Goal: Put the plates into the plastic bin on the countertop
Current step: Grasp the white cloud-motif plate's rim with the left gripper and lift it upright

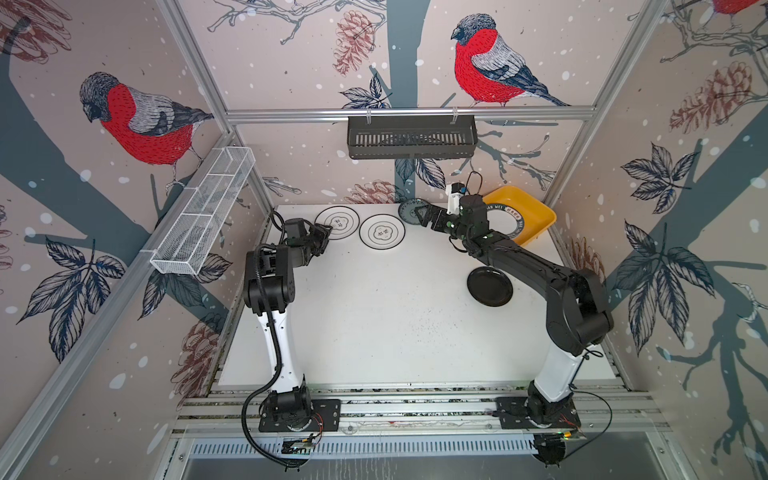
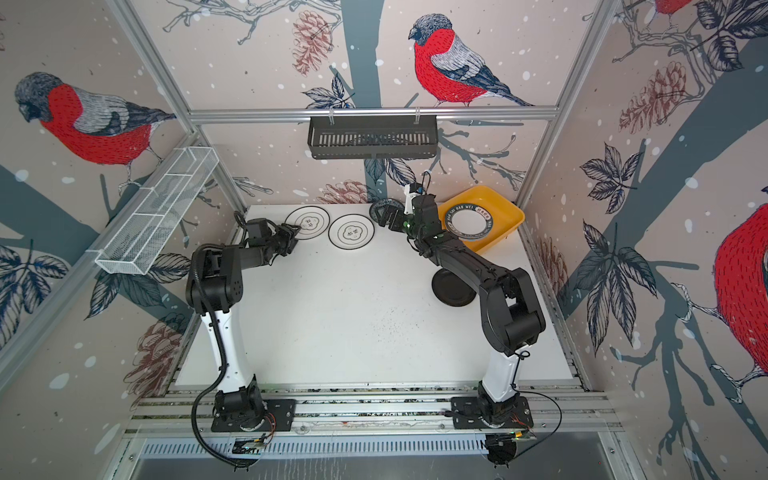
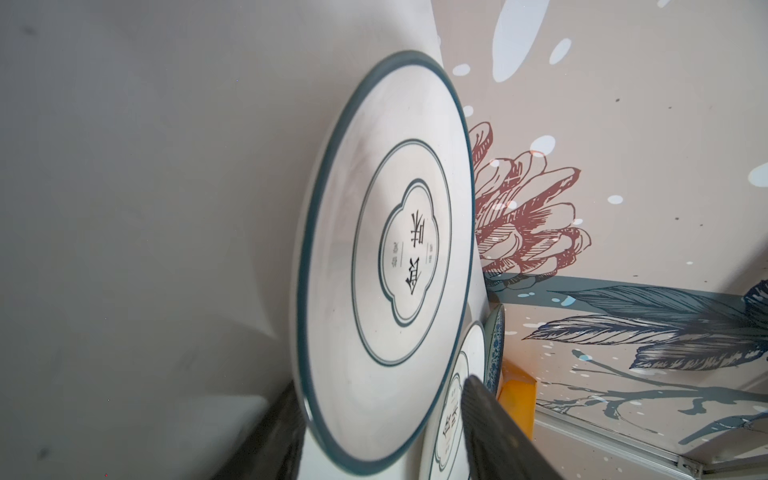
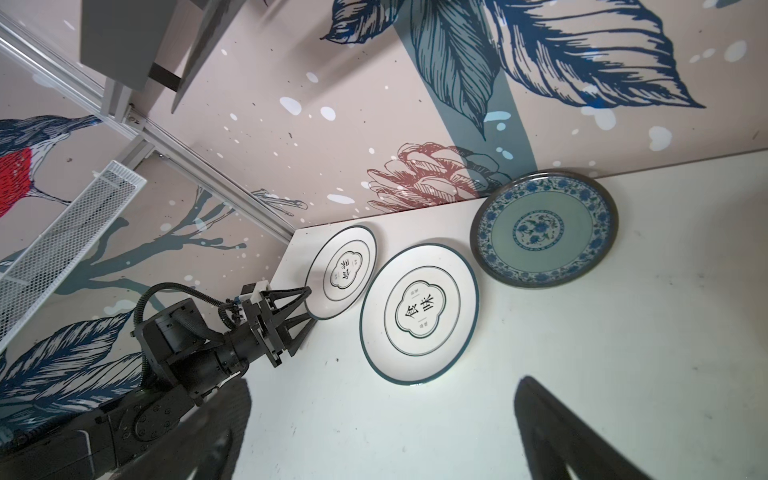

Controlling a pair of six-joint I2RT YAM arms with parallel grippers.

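Thin-rimmed plate point(image 3: 386, 266) reads 食味; binned plate point(image 2: 468, 223) reads HAO WEI.

Count five plates in view. Thin-rimmed white plates point(image 1: 337, 222): two, one at the left gripper point(image 1: 326, 235) tips, one between both grippers. Teal patterned plate point(image 4: 544, 228): one, just ahead of the right gripper point(image 1: 420, 219). Black plate point(image 1: 486, 289): one, well behind the right gripper. Lettered-rim plate point(image 2: 469, 225): one, inside the single plastic bin point(image 2: 505, 212). Black slatted basket point(image 1: 411, 137): one. Wire-mesh rack point(image 1: 203, 212): one.

four plates point(image 2: 351, 232) on countertop point(image 2: 353, 311) | lettered plate point(image 2: 469, 224) in bin point(image 2: 503, 208)
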